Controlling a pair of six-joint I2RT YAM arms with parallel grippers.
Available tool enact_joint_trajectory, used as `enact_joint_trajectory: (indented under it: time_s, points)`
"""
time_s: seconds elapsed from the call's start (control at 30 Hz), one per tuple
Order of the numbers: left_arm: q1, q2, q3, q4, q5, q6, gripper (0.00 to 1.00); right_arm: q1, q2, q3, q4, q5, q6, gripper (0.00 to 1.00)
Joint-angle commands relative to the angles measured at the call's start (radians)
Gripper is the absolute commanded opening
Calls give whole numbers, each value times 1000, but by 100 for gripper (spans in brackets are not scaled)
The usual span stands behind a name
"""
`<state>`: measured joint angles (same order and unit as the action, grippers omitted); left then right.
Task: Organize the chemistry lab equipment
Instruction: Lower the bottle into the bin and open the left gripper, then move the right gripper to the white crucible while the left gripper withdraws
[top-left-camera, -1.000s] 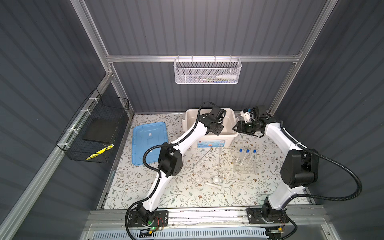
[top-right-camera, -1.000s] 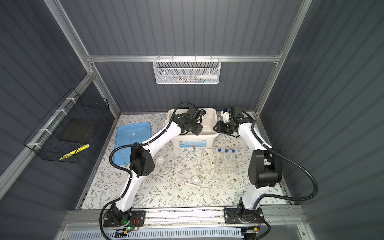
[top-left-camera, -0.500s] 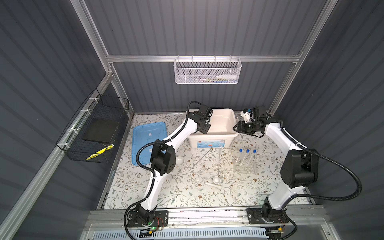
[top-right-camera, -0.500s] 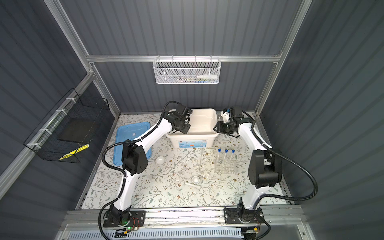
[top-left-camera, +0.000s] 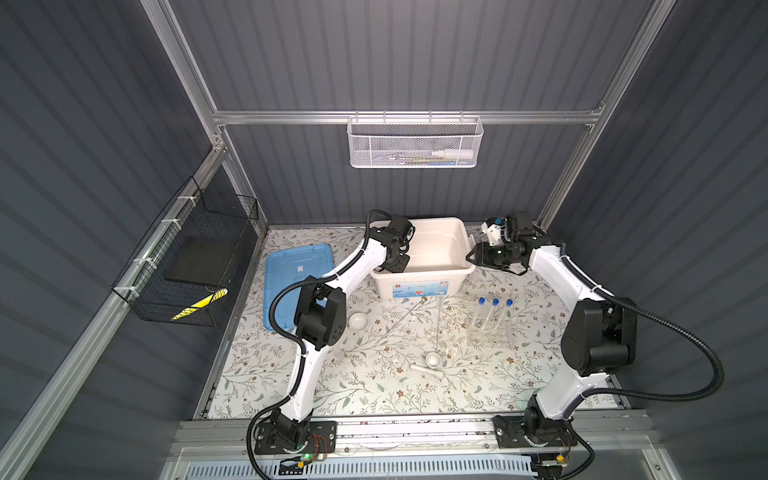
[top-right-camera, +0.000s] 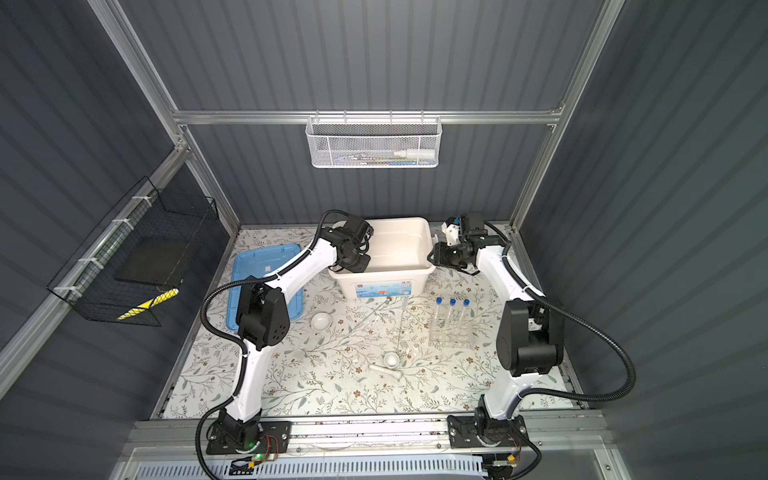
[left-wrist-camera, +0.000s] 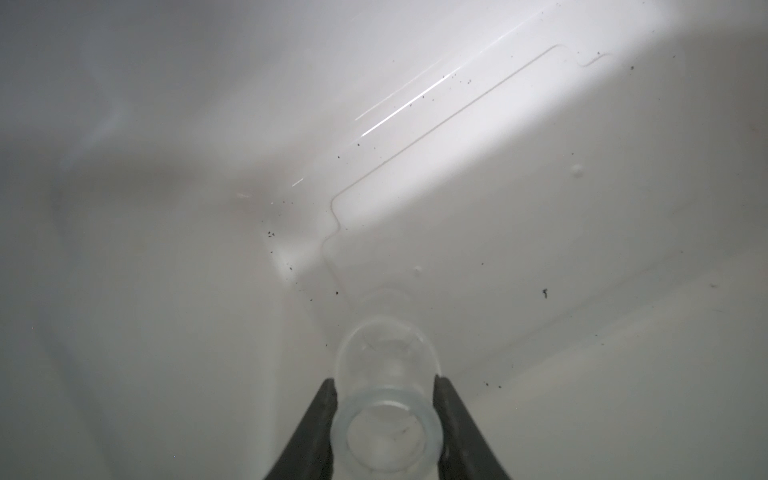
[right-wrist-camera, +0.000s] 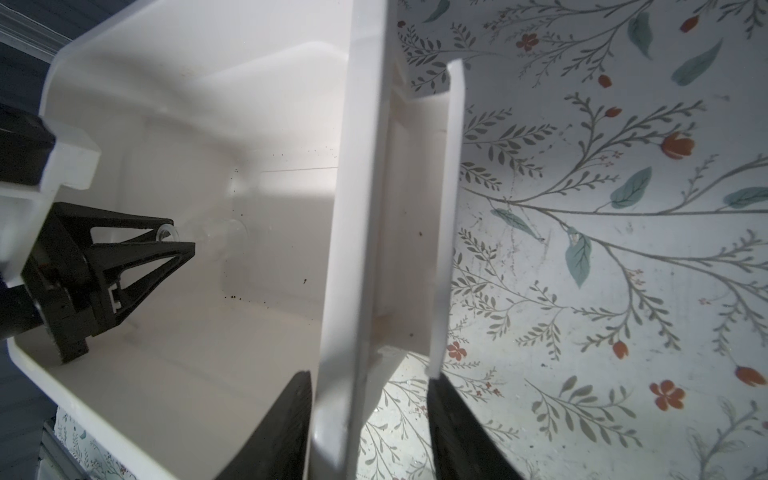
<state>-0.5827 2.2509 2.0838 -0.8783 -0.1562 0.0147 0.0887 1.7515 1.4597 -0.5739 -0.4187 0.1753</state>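
My left gripper (left-wrist-camera: 384, 380) is shut on a small clear beaker (left-wrist-camera: 386, 353) and holds it low inside the big white tub (top-left-camera: 424, 273), near its left end. The right wrist view shows the left gripper (right-wrist-camera: 178, 239) and the beaker (right-wrist-camera: 166, 232) there too. My right gripper (right-wrist-camera: 368, 378) is part open around the tub's right rim and handle, one finger inside the wall, one outside. On the mat, three blue-capped test tubes (top-left-camera: 493, 309) stand in a clear rack (top-left-camera: 488, 338). Two white bowls (top-left-camera: 358, 321) (top-left-camera: 433, 359), a white pestle (top-left-camera: 426, 370) and thin rods (top-left-camera: 409, 313) lie in front of the tub.
A blue lid (top-left-camera: 297, 278) lies flat left of the tub. A white mesh basket (top-left-camera: 415, 143) hangs on the back wall, a black wire basket (top-left-camera: 187, 257) on the left wall. The left arm's elbow (top-left-camera: 320, 311) hangs over the lid's near corner.
My left gripper has moved from over the tub's middle to its left end, with the beaker in it. The right gripper has stayed on the rim.
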Motion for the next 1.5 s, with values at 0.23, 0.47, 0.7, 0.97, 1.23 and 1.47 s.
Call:
enact_joint_trajectory:
  time_s: [0.23,0.47,0.7,0.97,1.23,1.47]
  points:
    - [3,13,41,-65,69,-30,28,2,-13,-7,-10,1,-5,48]
    - [3,33,53,-88,85,-25,28,2,-16,-7,-5,1,-5,50]
    - [3,71,97,-125,89,-26,30,2,-21,-10,-1,3,-3,53]
    - [3,87,131,-129,92,-29,36,2,-42,-7,-3,2,-7,57]
    - [3,69,133,-129,103,-35,53,2,-99,-4,-16,37,-24,69]
    - [2,26,156,-108,112,-54,71,3,-159,-8,-54,66,-43,77]
